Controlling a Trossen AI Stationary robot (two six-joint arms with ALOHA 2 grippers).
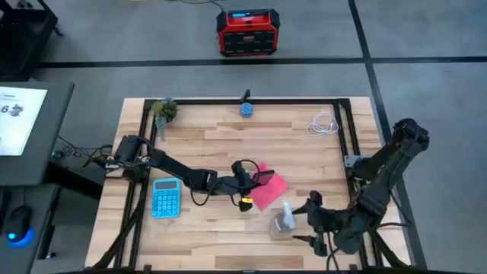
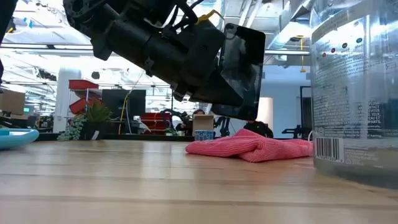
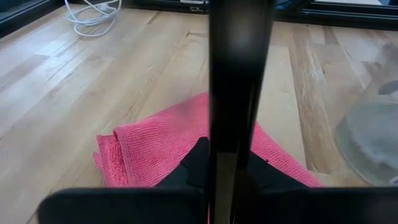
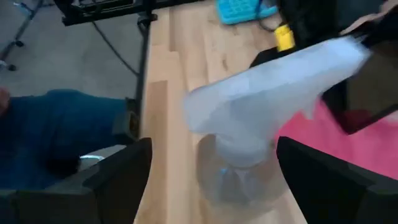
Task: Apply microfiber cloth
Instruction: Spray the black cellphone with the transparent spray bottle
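- The pink cloth [image 1: 268, 190] lies crumpled on the wooden counter [image 1: 228, 137], near its middle, partly folded over at one edge.
- The left gripper [image 1: 255, 178] reaches in from the left and holds a black phone [image 2: 241, 71] on edge above the cloth; its fingers are clamped on the phone.
- In the low view the phone hangs clear of the cloth, not touching it.
- The right gripper [image 4: 211, 168] waits at the front right of the counter, fingers spread wide on either side of a clear tub of wipes without touching it.
- A light-blue calculator [image 1: 165, 197] lies to the left of the cloth, well apart.
- A white cable [image 1: 323, 124] is coiled at the far right.
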